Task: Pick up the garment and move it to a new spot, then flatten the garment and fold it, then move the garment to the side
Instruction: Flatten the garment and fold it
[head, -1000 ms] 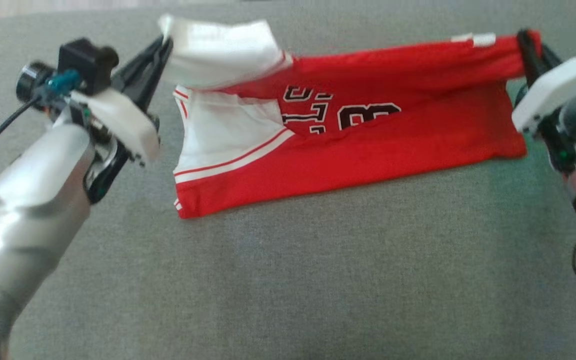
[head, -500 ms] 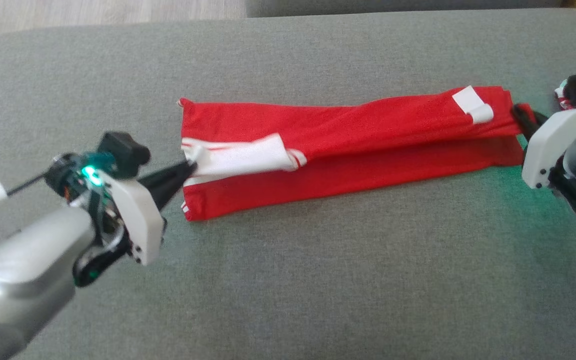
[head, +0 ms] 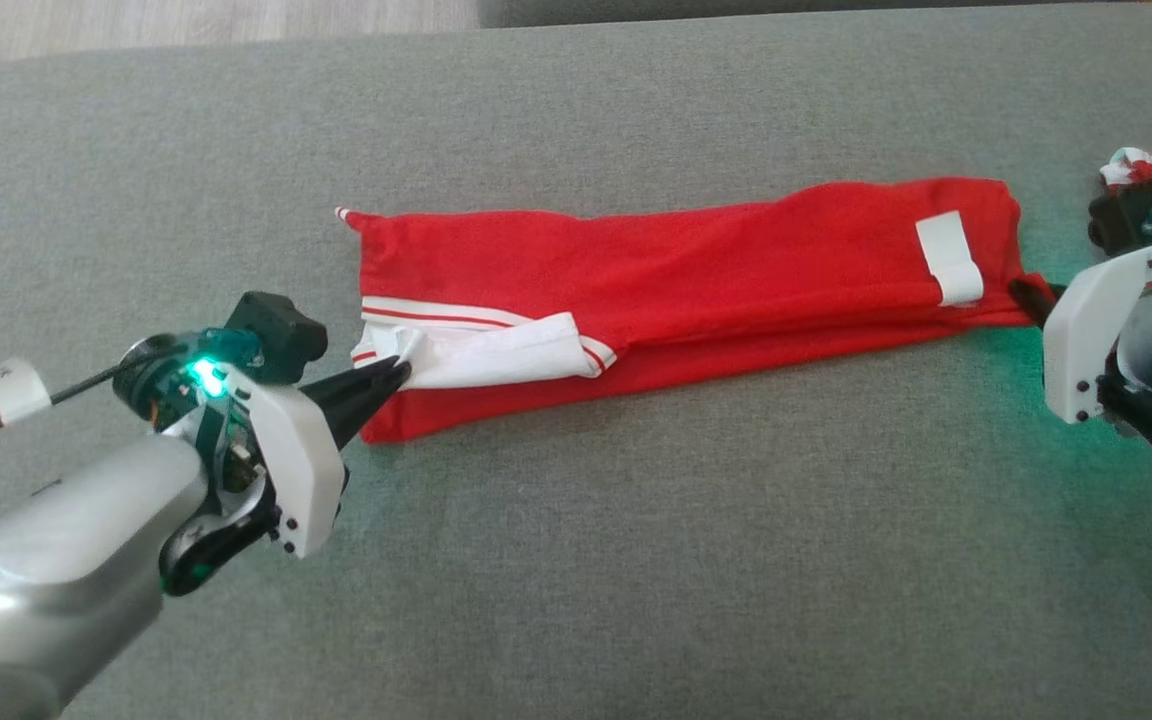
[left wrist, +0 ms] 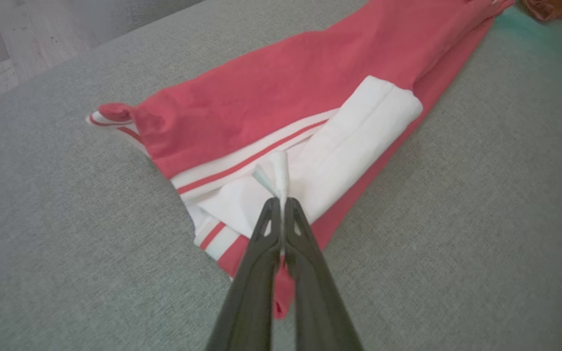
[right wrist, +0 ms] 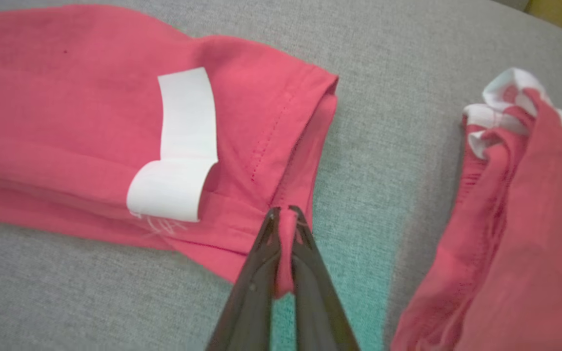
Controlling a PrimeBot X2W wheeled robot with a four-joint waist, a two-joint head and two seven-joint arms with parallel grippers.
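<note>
The garment point(head: 696, 275) is a red jersey with white trim, folded into a long band lying flat across the grey cushion. At its left end, my left gripper point(head: 398, 372) is shut on the white sleeve corner; the left wrist view shows the white fabric point(left wrist: 277, 175) pinched at the tips of my left gripper point(left wrist: 281, 202). My right gripper point(head: 1026, 295) is shut on the red hem corner at the band's right end, seen as a red fold point(right wrist: 285, 243) squeezed between the fingers of my right gripper point(right wrist: 286, 210). A white label point(right wrist: 178, 146) lies on the garment point(right wrist: 66, 112) near that end.
A second crumpled red and white cloth point(right wrist: 520, 204) lies just right of the garment, beside my right wrist point(head: 1151, 170). The grey cushion point(head: 636, 560) stretches wide in front. Wooden floor point(head: 136, 25) shows past its far left edge.
Both grippers brought the lifted far edge toward me and down, folding the garment over itself. The printed number is now covered, and the band lies flat on the cushion.
</note>
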